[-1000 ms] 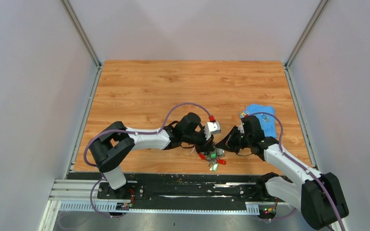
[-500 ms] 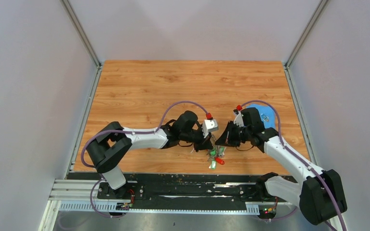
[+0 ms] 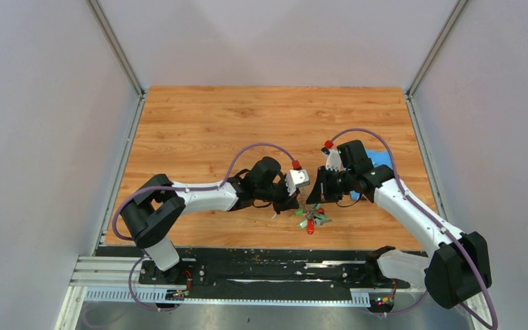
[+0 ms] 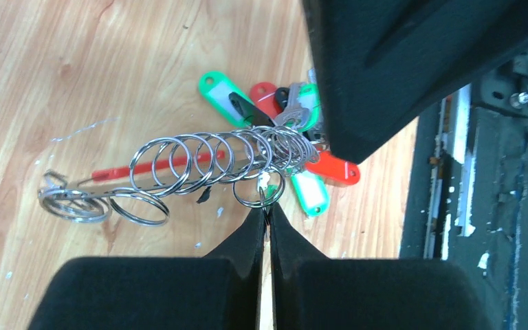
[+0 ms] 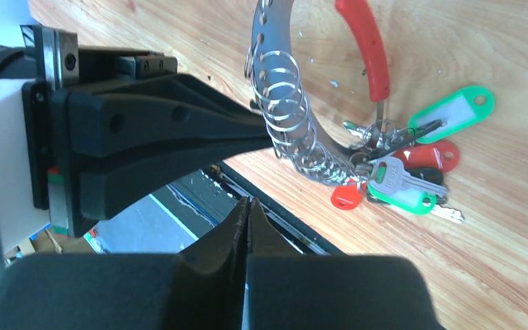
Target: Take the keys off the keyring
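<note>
The keyring is a row of thin silver rings (image 4: 206, 161) strung on a curved silver clip with a red piece (image 5: 364, 48). The keys (image 4: 295, 148), with green and red plastic heads, lie bunched at its end on the wood, near the front edge (image 3: 311, 220). My left gripper (image 4: 267, 210) is shut, pinching one small ring (image 4: 258, 194) of the keyring at its fingertips. My right gripper (image 5: 247, 201) is shut with nothing visible between its jaws, hovering just beside the rings (image 5: 289, 127) and facing the left gripper (image 3: 301, 204).
A blue cloth (image 3: 379, 159) lies behind the right arm, mostly covered by it. The black base rail (image 3: 268, 265) runs just beyond the table's near edge, close to the keys. The left gripper's black body (image 5: 144, 137) fills the left of the right wrist view.
The right gripper has risen a little and turned. The key bunch has shifted slightly away from the near edge, with the left gripper still holding the ring.
</note>
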You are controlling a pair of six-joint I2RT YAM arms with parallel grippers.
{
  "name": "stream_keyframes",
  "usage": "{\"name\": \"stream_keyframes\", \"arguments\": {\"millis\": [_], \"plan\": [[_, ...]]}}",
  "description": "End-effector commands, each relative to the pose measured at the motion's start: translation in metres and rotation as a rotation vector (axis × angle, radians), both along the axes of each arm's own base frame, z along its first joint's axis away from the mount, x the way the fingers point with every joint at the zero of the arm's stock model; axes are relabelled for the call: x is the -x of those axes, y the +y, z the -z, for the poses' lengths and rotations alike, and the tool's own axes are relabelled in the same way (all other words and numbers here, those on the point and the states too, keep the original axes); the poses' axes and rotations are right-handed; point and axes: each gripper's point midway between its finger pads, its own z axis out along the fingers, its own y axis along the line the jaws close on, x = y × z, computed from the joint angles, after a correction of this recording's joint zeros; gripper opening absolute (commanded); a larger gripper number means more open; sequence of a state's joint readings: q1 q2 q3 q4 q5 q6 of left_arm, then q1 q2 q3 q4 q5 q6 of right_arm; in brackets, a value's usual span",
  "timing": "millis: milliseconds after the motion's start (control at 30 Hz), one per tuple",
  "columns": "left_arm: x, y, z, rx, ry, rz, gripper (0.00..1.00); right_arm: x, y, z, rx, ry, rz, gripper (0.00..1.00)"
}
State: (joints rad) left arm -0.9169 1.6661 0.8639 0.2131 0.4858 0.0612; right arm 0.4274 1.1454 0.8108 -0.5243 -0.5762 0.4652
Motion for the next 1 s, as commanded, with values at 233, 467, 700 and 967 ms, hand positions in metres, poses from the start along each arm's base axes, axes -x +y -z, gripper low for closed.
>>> {"name": "stream_keyframes", "arguments": {"millis": [233, 467, 700, 967], "plan": [[-0.006, 0.000, -0.021, -0.011, -0.187, 0.093, 0.00, 0.017, -0.004, 0.003, 0.035, 0.093, 0.043, 0.01], [0.016, -0.008, -0.020, 0.009, -0.126, 0.192, 0.00, 0.015, 0.000, 0.009, -0.089, 0.140, 0.260, 0.27], [0.030, -0.013, -0.015, 0.007, -0.069, 0.230, 0.00, 0.012, -0.010, 0.022, -0.141, 0.216, 0.447, 0.39], [0.040, -0.025, -0.002, -0.020, -0.040, 0.245, 0.00, 0.017, -0.021, 0.041, -0.160, 0.311, 0.601, 0.40]]}}
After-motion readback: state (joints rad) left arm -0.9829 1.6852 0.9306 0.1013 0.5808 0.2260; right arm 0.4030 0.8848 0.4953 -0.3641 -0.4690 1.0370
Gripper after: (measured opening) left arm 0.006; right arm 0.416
